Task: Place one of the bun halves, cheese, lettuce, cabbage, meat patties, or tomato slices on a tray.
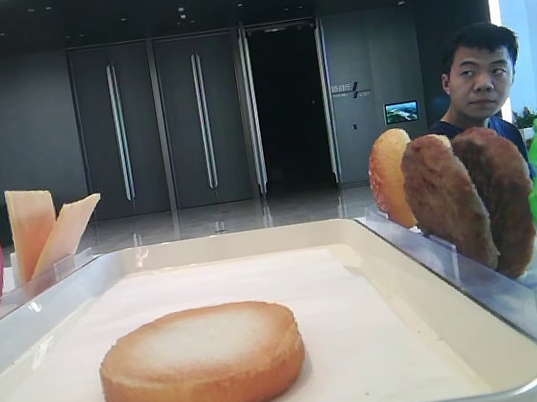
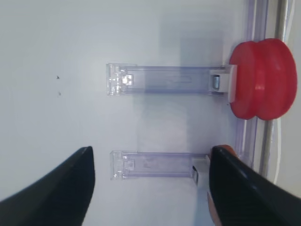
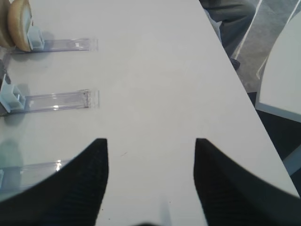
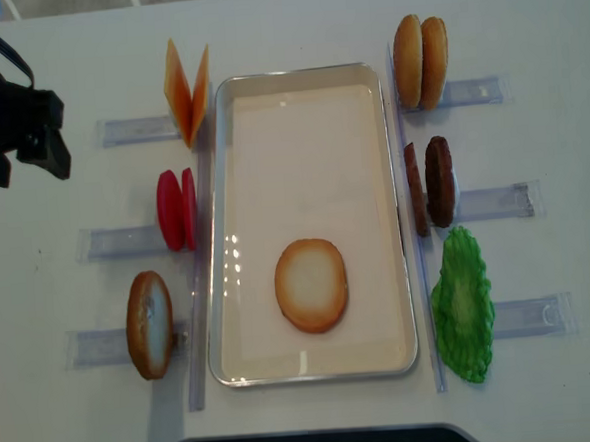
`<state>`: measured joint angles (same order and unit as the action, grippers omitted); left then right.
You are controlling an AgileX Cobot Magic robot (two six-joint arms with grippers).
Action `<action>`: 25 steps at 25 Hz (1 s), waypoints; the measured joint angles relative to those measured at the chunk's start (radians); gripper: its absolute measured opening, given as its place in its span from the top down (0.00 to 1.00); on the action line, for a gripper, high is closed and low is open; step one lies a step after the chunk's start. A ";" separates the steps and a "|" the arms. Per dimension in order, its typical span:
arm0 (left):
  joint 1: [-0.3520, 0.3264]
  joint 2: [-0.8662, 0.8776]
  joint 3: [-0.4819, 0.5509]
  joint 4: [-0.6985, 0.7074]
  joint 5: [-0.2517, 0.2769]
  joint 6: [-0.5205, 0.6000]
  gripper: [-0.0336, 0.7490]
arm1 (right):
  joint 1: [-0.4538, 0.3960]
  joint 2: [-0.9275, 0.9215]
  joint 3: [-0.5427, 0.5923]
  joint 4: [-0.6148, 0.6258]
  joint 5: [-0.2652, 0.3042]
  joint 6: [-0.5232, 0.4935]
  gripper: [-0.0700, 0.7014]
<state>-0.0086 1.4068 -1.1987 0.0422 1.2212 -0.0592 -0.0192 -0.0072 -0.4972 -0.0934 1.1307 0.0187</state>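
White table (image 4: 524, 27) fills the top view. Cream tray (image 4: 408, 274) sits in the middle, long axis running near to far. One bun half (image 4: 311, 285) lies flat, pale face up, inside the tray toward its near end, clear of the rim. So a placement looks done already.

Everything else stands on edge in clear holders (image 4: 494, 203) flanking the tray, probably so a gripper can pinch each piece from above.
- Right side: two more buns (image 4: 420, 61) far, two patties (image 4: 431, 185) middle, lettuce (image 4: 463, 306) near.
- Left side: cheese (image 4: 187, 85) slices leaning in a V far, tomato (image 4: 176, 209) slices middle, another bun (image 4: 149, 324) near.

All of these are outside the tray, just beside its rim.

Left arm (image 4: 13, 118) is at the far left, well apart from the tray. Left gripper (image 2: 150, 188) in its wrist view: fingers spread wide, nothing between them, hanging over bare table and a clear holder with the tomato slices off to one side. Pulling away, not reaching.

Right gripper (image 3: 150, 179): part open, empty, over bare table right of the holders. Not visible in the top view.

A person (image 1: 478, 79) sits beyond the table in the low view.

Judgement: bun placement complete, both grippers clear; any next piece needs a pinch from a holder.
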 joint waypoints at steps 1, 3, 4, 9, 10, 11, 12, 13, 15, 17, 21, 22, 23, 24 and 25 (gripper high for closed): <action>0.010 0.000 0.000 0.003 0.000 0.005 0.22 | 0.000 0.000 0.000 0.000 0.000 0.000 0.37; 0.021 0.000 0.000 0.006 0.000 0.010 0.22 | 0.000 0.000 0.000 0.000 0.000 0.000 0.37; 0.022 0.000 0.000 0.008 0.000 0.012 0.22 | 0.000 0.000 0.000 0.000 0.000 0.000 0.37; 0.022 -0.019 0.007 0.015 0.000 0.018 0.22 | 0.000 0.000 0.000 0.000 0.000 0.000 0.37; 0.022 -0.031 0.016 0.015 0.000 0.018 0.22 | 0.000 0.000 0.000 0.000 0.000 0.000 0.37; 0.022 -0.050 0.026 0.015 0.000 0.018 0.22 | 0.000 0.000 0.000 0.000 0.000 0.000 0.37; 0.022 -0.073 0.042 0.015 0.000 0.018 0.22 | 0.000 0.000 0.000 0.000 0.000 0.000 0.37; 0.022 -0.100 0.059 0.015 0.000 0.018 0.22 | 0.000 0.000 0.000 0.000 0.000 0.000 0.37; 0.022 -0.159 0.097 0.015 0.001 0.019 0.22 | 0.000 0.000 0.000 0.000 0.000 0.000 0.37; 0.022 -0.226 0.143 0.015 0.002 0.019 0.22 | 0.000 0.000 0.000 0.000 0.000 0.000 0.37; 0.022 -0.380 0.234 0.016 0.011 0.020 0.22 | 0.000 0.000 0.000 0.000 0.000 0.000 0.37; 0.022 -0.421 0.254 0.016 0.014 0.020 0.22 | 0.000 0.000 0.000 0.000 0.000 0.000 0.37; 0.022 -0.461 0.279 0.016 0.015 0.021 0.22 | 0.000 0.000 0.000 0.000 0.000 0.000 0.37; 0.022 -0.494 0.305 0.016 0.017 0.021 0.22 | 0.000 0.000 0.000 0.000 0.000 0.000 0.37; 0.022 -0.533 0.328 0.016 0.017 0.021 0.22 | 0.000 0.000 0.000 0.000 0.000 0.000 0.37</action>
<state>0.0132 0.8739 -0.8704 0.0582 1.2380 -0.0385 -0.0192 -0.0072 -0.4972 -0.0934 1.1307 0.0187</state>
